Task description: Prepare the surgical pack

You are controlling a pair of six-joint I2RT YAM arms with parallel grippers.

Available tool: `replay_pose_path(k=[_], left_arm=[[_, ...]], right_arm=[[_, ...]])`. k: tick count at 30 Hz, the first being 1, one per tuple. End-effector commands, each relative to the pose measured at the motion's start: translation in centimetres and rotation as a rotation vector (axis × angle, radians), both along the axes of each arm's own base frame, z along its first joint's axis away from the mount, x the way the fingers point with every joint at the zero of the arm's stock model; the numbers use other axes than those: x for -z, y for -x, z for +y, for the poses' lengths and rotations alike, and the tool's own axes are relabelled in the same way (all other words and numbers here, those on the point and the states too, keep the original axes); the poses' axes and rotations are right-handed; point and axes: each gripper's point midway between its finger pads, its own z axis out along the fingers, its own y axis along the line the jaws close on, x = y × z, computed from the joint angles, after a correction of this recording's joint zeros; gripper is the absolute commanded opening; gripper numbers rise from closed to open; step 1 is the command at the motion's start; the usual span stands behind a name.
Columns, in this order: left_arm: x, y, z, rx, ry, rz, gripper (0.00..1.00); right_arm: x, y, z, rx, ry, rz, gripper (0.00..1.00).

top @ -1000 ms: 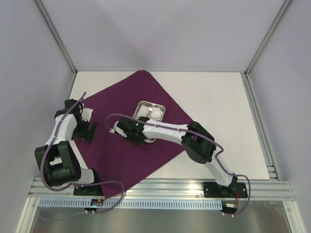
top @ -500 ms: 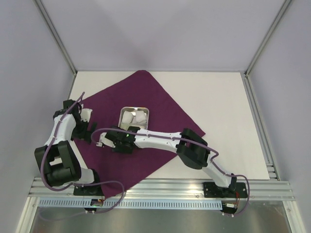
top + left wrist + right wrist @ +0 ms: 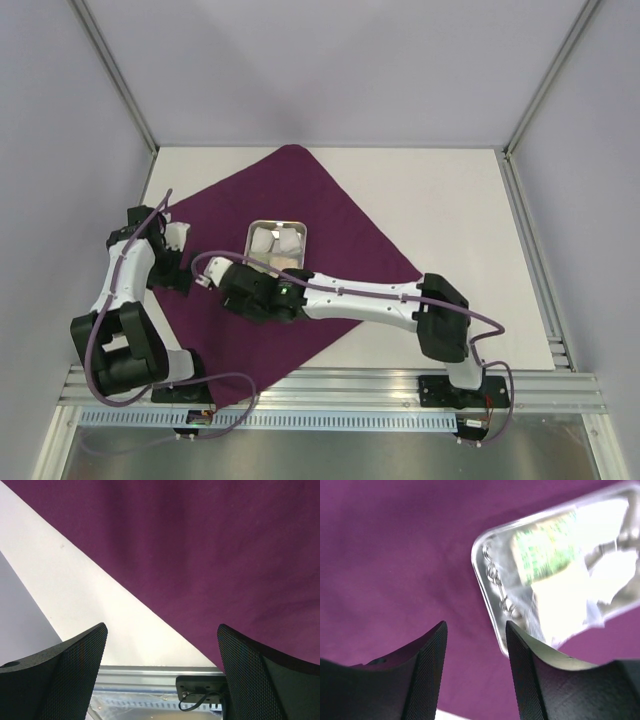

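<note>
**Tray settled mid-cloth, just ahead of my right fingers**

Since a second ago the tray (image 3: 278, 241) has slid left and squared up on the cloth (image 3: 330, 200), and for the last half second it has stayed put. My right elbow (image 3: 440, 318) has swung out to the right, and my right gripper (image 3: 475, 629) has drawn towards the cloth's left side.

The right gripper is parted to a middling gap and holds nothing. From its own camera the tray (image 3: 485, 597) lies up and to the right, one short end facing the fingers and the long axis running away to the upper right. Inside I see white gauze (image 3: 560, 600), a green-printed packet (image 3: 545, 547) and the ringed handles of the forceps (image 3: 495, 575).

My left gripper (image 3: 161, 630) is spread wide and empty, hanging over the cloth's left border where purple meets the white table (image 3: 75, 590), well apart from the tray.

So the right arm is plainly the nearer one to the tray. If wrapping comes next, I judge the left better placed to take the cloth's edge.
</note>
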Motion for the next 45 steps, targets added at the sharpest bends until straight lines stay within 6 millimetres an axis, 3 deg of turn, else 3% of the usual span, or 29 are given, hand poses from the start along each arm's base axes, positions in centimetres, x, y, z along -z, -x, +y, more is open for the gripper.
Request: replay_pose_path(k=[1, 6, 7, 8, 9, 12, 19, 26, 30, 36, 45], left_arm=[[-1.5, -0.4, -0.5, -0.002, 0.029, -0.059, 1.00], [-1.9, 0.2, -1.2, 0.011, 0.055, -0.066, 1.00], [-2.2, 0.3, -1.3, 0.014, 0.058, -0.075, 1.00], [-2.2, 0.5, -1.5, 0.019, 0.063, -0.076, 1.00], [-2.3, 0.6, -1.7, 0.023, 0.071, -0.083, 1.00], [-2.6, 1.0, -2.0, 0.038, 0.073, -0.091, 1.00], [-3.0, 2.0, -2.5, 0.075, 0.072, -0.119, 1.00], [-2.9, 2.0, -3.1, 0.064, 0.107, -0.117, 1.00], [-2.7, 2.0, -3.2, 0.069, 0.115, -0.118, 1.00], [-2.6, 1.9, -3.2, 0.071, 0.116, -0.115, 1.00], [-2.4, 2.2, -3.3, 0.079, 0.118, -0.112, 1.00]], right_arm=[[-2.4, 0.1, -1.2, 0.285, -0.184, 0.099, 0.53], [-3.6, -0.7, -5.1, 0.601, -0.301, 0.149, 0.58], [-3.3, -0.6, -5.4, 0.628, -0.323, 0.185, 0.58], [-1.5, -0.8, -6.6, 0.701, -0.332, 0.242, 0.58], [-1.9, -0.5, -6.2, 0.705, -0.397, 0.315, 0.56], [-0.4, -1.1, -7.4, 0.812, -0.493, 0.452, 0.49], [0.0, -2.4, -9.5, 0.937, -0.576, 0.423, 0.40], [1.1, -4.0, -9.3, 0.962, -0.638, 0.470, 0.27], [1.0, -4.1, -8.7, 0.940, -0.626, 0.469, 0.28], [3.1, -4.3, -7.7, 0.953, -0.576, 0.487, 0.30], [5.5, -5.6, -8.4, 1.006, -0.532, 0.463, 0.29]])
